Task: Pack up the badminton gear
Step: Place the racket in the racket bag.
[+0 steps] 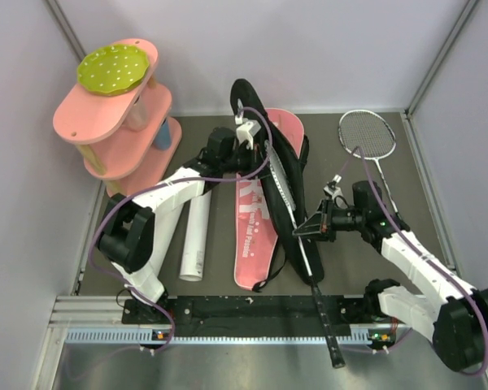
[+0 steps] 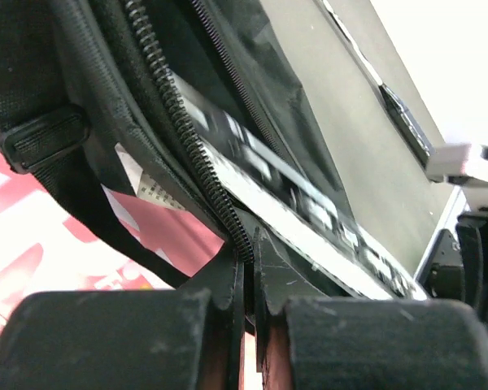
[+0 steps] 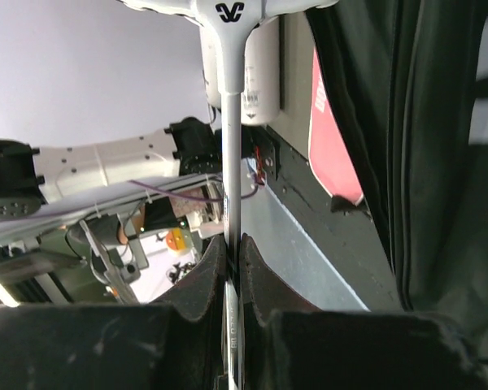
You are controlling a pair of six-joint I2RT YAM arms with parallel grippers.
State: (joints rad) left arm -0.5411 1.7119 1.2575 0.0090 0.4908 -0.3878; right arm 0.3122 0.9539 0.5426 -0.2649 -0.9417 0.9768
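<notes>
The racket bag (image 1: 256,231) lies open in the middle of the table, all black, with a separate pink bag beneath it. My left gripper (image 1: 241,114) is shut on the bag's zippered edge (image 2: 179,134) at its far end and holds it up; its jaws (image 2: 250,256) pinch the zipper. My right gripper (image 1: 301,229) is shut on the thin shaft (image 3: 232,162) of a racket (image 1: 286,199) whose head sits inside the bag and whose black handle (image 1: 328,329) sticks out over the near rail. A second racket (image 1: 367,135) lies flat at the far right. A white tube (image 1: 197,236) lies left of the bag.
A pink tiered shelf (image 1: 114,122) with a green dotted disc (image 1: 112,67) stands at the far left. Grey walls close the table on three sides. A black and metal rail (image 1: 244,313) runs along the near edge.
</notes>
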